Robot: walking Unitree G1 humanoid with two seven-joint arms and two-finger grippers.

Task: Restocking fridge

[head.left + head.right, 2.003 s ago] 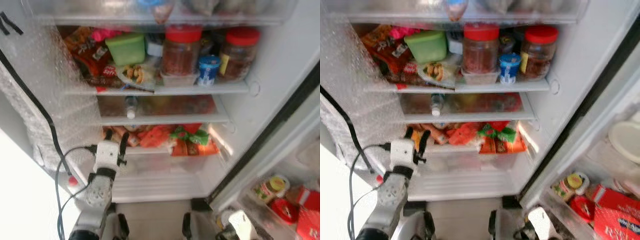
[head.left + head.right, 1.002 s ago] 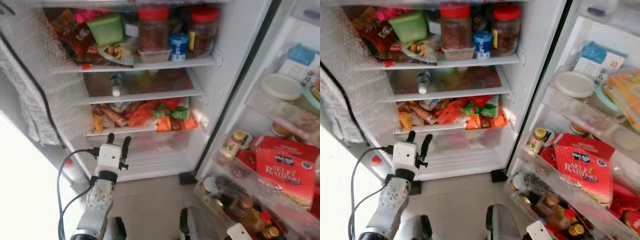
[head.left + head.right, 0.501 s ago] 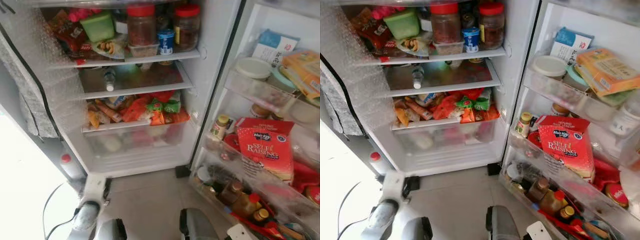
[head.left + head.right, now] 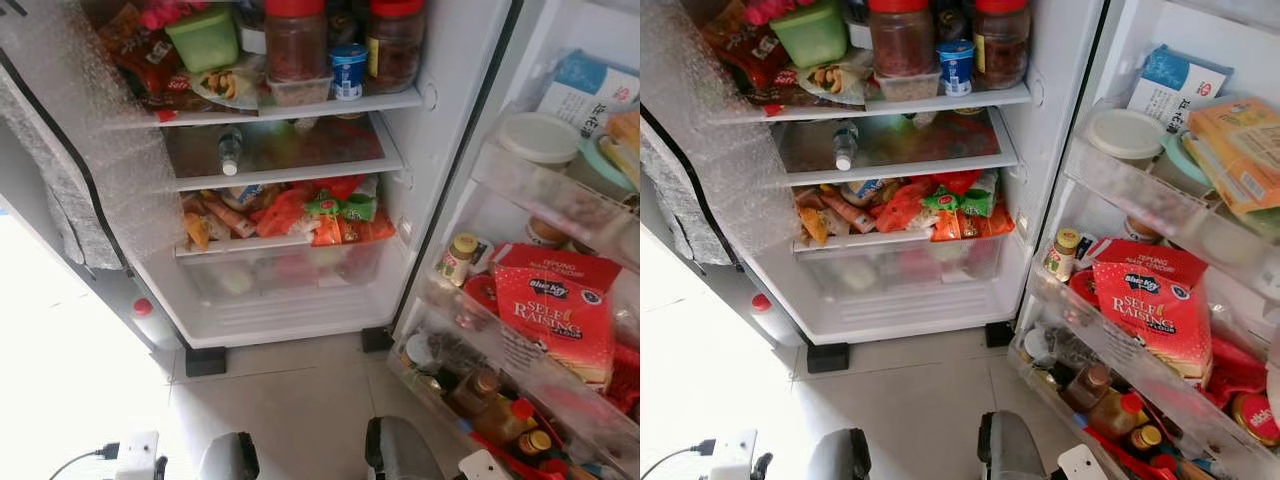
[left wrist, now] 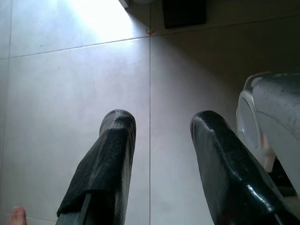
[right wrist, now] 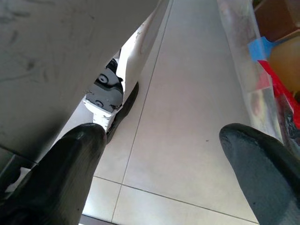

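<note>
The fridge [image 4: 440,150] stands open before me. Its top shelf holds two red-lidded jars [image 4: 295,40], a green tub [image 4: 203,35] and a small blue cup [image 4: 348,70]. A water bottle [image 4: 230,150] lies on the middle shelf. Snack packets [image 4: 300,215] crowd the shelf above the clear drawer [image 4: 280,275]. On the door shelf stands a red bag of self-raising flour [image 4: 555,310]. My left gripper [image 5: 161,119] hangs open over the floor tiles, holding nothing. My right gripper [image 6: 164,136] is open too, low beside the door's bottom shelf.
Bubble wrap lines the fridge's left wall, with a grey cloth [image 4: 60,190] beside it. A white bottle with a red cap [image 4: 150,320] stands on the floor at the fridge's left corner. Bottles [image 4: 500,415] fill the door's lowest shelf. Tiled floor [image 4: 290,400] lies between me and the fridge.
The camera has pulled back and turned right, bringing the door shelves into view. My left arm has dropped from in front of the clear drawer to hang near the floor.
</note>
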